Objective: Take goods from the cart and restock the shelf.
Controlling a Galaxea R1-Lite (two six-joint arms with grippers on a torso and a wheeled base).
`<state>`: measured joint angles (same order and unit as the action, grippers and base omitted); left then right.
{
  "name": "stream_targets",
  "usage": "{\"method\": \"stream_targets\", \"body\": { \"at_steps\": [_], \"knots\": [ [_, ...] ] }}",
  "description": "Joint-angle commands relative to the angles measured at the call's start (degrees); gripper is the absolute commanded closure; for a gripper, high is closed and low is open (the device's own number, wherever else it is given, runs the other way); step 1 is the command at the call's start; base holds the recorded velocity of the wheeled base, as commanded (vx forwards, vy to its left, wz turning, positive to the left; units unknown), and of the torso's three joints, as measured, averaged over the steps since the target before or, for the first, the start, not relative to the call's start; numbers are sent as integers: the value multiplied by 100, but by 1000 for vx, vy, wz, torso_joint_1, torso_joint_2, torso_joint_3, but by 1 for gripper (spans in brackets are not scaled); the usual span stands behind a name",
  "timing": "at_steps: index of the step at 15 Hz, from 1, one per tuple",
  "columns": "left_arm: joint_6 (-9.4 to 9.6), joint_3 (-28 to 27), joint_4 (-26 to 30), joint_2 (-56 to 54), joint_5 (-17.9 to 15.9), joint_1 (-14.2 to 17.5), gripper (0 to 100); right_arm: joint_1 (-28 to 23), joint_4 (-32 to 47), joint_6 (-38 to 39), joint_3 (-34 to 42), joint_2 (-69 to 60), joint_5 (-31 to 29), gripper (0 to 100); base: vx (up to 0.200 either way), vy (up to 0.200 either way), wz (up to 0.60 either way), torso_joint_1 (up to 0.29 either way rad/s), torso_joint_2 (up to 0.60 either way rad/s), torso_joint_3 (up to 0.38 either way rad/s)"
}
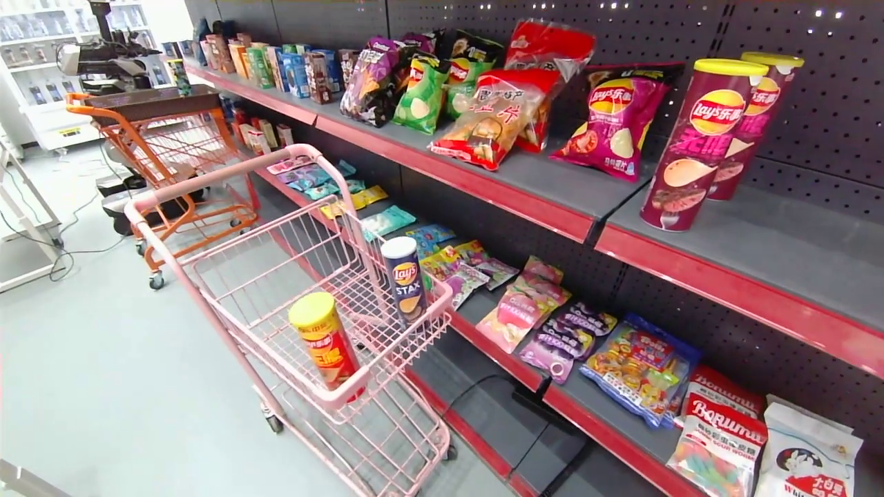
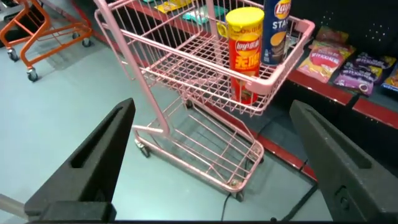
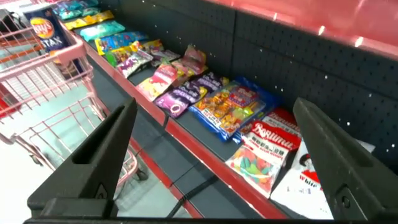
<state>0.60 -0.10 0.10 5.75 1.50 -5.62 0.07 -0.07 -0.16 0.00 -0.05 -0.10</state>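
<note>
A pink shopping cart stands beside the red shelf. In its basket stand a yellow-lidded red chip can and a dark blue chip can. Two purple chip cans stand on the upper shelf at the right. My left gripper hangs open above the floor, near the pink cart, with the red can and the blue can ahead. My right gripper is open in front of the lower shelf, over candy bags, nothing held.
Chip bags fill the upper shelf's middle; snack packets line the lower shelf. An orange cart stands farther back on the grey floor. A black cable runs along the bottom shelf. Bare shelf lies right of the purple cans.
</note>
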Motion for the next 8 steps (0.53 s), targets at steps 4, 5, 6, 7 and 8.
{"method": "stream_targets", "body": {
  "at_steps": [4,5,6,7,8],
  "knots": [
    [2,1,-1,13,-1,-1,0,1,-1,-2,0,5,1,0,0,0,0,-174,535,354],
    [2,1,-1,5,-1,-1,0,1,-1,-2,0,5,1,0,0,0,0,-154,505,354],
    [2,1,-1,5,-1,-1,0,1,-1,-2,0,5,1,0,0,0,0,-134,500,364],
    [2,1,-1,5,-1,-1,0,1,-1,-2,0,5,1,0,0,0,0,-139,496,349],
    [-25,1,-10,-4,-1,-1,0,1,-1,-2,0,5,-8,0,0,0,0,-119,491,354]
  ]
}}
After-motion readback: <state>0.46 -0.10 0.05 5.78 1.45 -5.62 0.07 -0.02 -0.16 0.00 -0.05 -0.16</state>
